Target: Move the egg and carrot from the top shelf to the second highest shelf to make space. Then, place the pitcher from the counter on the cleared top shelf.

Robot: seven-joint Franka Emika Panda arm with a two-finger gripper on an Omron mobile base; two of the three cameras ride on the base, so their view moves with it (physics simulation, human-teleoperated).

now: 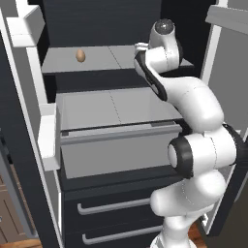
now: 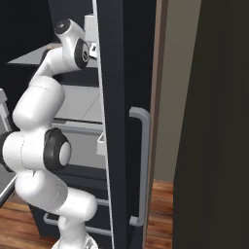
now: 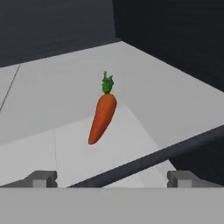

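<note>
Hovering gripper [image 3: 112, 179] jaws apart | hand view: carrot [image 3: 103, 116] | left base: egg [image 1: 80, 55]

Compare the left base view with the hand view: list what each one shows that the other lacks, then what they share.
Left base view alone: the egg lying on the left part of the top shelf, the second highest shelf with its pale front rail below, and two drawers with handles at the bottom.

Hand view alone: the carrot lying on a grey shelf surface, green tip pointing away, ahead of the open gripper and untouched.

Shared: grey shelving inside a dark cabinet.
</note>
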